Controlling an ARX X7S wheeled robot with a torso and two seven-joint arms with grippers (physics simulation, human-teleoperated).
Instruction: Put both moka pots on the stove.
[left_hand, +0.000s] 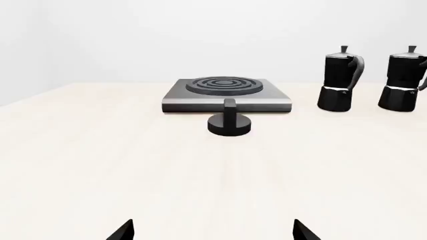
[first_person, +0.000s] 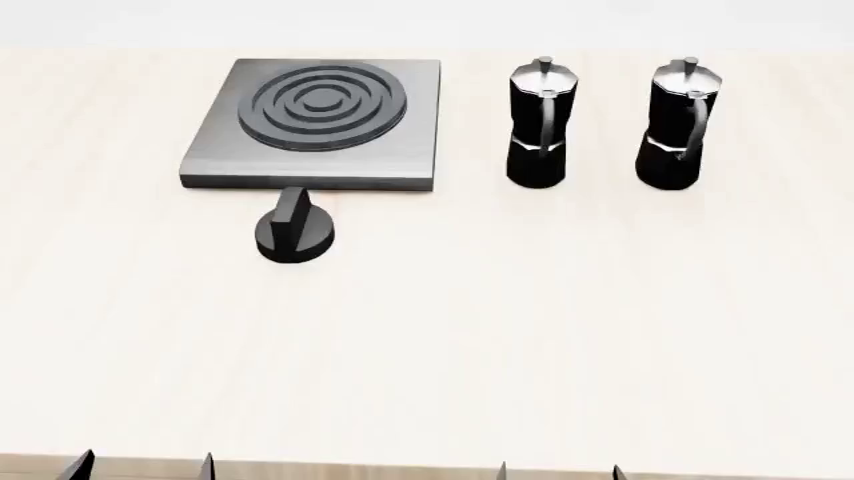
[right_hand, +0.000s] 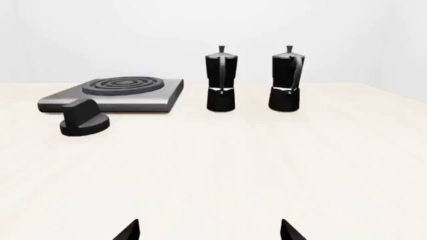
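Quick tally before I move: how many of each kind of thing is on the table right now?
Moka pots: 2, the nearer one to the stove and the farther one, both upright on the table
Stove: 1
Black dial knob: 1
Total: 4 things on the table

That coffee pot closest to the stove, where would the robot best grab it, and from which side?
Probably around the narrow silver waist of the near moka pot, coming level from the robot's side with the right gripper. It stands upright, apart from the other pot and the stove, so fingers fit either side. Its handle faces the robot; grasping that is an alternative.
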